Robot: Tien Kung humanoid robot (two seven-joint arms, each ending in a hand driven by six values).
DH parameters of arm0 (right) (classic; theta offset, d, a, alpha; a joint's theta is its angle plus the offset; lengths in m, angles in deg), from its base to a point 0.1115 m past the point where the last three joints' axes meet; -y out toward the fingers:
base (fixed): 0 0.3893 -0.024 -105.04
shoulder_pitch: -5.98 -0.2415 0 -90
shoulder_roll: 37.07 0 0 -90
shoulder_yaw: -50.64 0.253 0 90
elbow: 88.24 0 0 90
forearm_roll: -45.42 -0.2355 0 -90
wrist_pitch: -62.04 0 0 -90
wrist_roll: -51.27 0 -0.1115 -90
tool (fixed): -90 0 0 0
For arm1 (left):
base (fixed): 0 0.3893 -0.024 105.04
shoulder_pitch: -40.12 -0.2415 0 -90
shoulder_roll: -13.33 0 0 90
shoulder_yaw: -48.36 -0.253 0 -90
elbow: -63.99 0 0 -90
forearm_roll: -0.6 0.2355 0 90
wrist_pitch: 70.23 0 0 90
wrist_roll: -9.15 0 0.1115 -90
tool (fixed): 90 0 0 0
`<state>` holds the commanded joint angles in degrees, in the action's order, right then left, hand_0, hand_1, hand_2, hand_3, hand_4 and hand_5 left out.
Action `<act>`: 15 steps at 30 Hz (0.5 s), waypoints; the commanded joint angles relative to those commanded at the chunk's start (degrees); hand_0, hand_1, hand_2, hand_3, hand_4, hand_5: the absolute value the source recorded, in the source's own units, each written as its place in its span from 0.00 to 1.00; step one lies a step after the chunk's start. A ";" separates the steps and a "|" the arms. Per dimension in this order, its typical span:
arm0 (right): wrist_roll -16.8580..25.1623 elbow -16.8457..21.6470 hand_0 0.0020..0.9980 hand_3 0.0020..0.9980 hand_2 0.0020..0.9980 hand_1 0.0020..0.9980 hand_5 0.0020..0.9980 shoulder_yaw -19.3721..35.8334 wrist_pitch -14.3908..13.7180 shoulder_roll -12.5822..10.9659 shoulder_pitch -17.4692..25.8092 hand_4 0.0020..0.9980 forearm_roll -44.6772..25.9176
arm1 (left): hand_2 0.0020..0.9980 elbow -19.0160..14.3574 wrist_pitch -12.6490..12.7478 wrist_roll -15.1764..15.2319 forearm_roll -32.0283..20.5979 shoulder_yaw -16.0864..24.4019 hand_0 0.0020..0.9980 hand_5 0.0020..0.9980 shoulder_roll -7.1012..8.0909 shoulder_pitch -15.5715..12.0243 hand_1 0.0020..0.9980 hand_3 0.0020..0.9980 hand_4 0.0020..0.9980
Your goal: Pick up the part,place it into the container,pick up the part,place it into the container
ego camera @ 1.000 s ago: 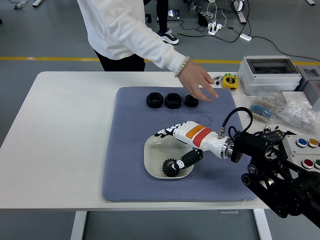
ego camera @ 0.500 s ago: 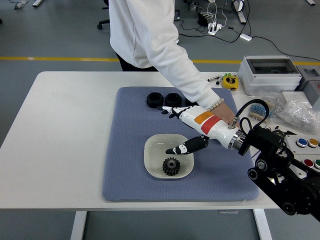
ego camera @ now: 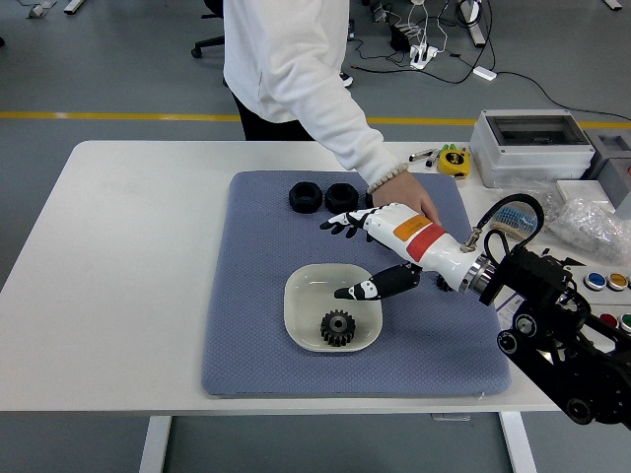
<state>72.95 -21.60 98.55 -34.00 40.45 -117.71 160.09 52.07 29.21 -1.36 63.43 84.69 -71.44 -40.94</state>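
No text, brand or number is legible; the orange and red bands on the right hand (ego camera: 394,235) carry no readable print.

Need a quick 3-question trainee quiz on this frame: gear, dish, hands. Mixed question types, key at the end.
1. True or false: the black gear lies inside the white dish.
2. Which best describes the robot's right hand? A) closed around the gear B) open above the blue mat, holding nothing C) resting flat in the dish
3. Fill in: the person's hand reaches over the far side of the mat, near the black ____ lying there.

Key: 1 true; 2 B; 3 nuts
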 joint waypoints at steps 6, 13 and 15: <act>0.10 -2.79 0.41 0.79 0.67 0.56 0.47 1.52 -0.77 -1.41 0.05 1.00 0.48 | 0.65 -0.01 0.01 0.03 -0.17 -0.11 0.71 0.57 -0.01 0.14 0.66 0.56 0.63; -3.31 -7.83 0.43 0.78 0.66 0.56 0.47 3.89 4.59 -4.71 0.18 1.00 4.26 | 0.65 -0.01 0.08 0.05 -0.61 -0.30 0.70 0.57 -0.03 0.09 0.66 0.56 0.63; -4.26 -8.83 0.43 0.78 0.66 0.56 0.47 4.21 6.87 -5.40 0.18 1.00 4.78 | 0.65 -0.01 0.04 0.06 -0.52 -0.31 0.70 0.57 -0.04 0.10 0.66 0.56 0.63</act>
<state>68.69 -30.44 102.76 -27.13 35.05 -117.53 164.87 52.06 29.25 -1.31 62.91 84.37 -71.48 -40.84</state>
